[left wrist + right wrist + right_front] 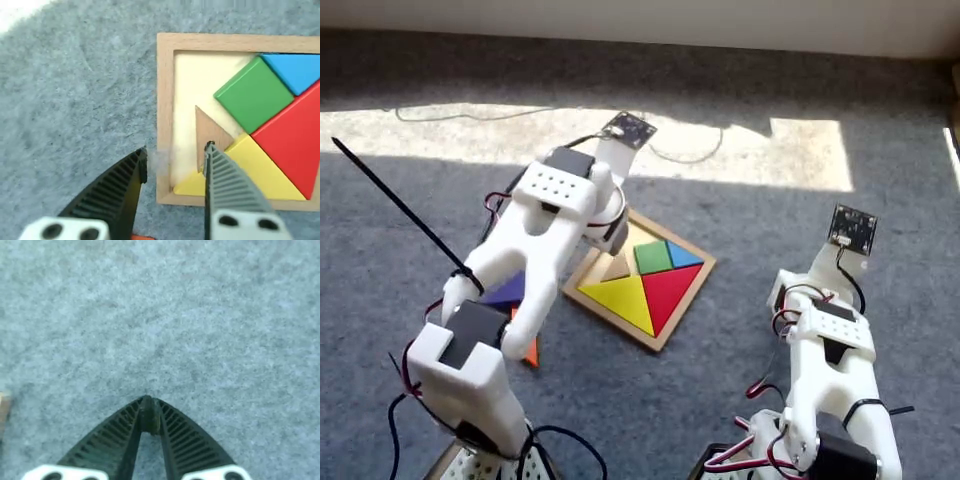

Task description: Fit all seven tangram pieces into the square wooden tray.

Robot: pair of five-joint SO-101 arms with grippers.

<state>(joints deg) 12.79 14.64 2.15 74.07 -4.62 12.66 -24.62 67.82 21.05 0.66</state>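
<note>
i see my left hand (175, 148) released astride the wooden tray's (165, 120) rim, yellow, red, green, blue and brown pieces (252, 95) inside, my right hand (149, 412) clenched.

Grey carpet (650, 400) with a broad sunlit band (750, 155) (thin cable (470, 115) across it), pale wall (620, 18) behind

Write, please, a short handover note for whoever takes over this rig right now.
Left gripper: open, empty, straddling the rim of the square wooden tray, one finger above the small brown wooden triangle.
Right gripper: shut, empty, above the grey carpet.
Done: five pieces lie in the tray: that triangle, large yellow triangle, large red triangle, green square, blue triangle.
To do: purple piece and orange piece lie on the carpet, partly hidden by the left arm; both must go in.
</note>
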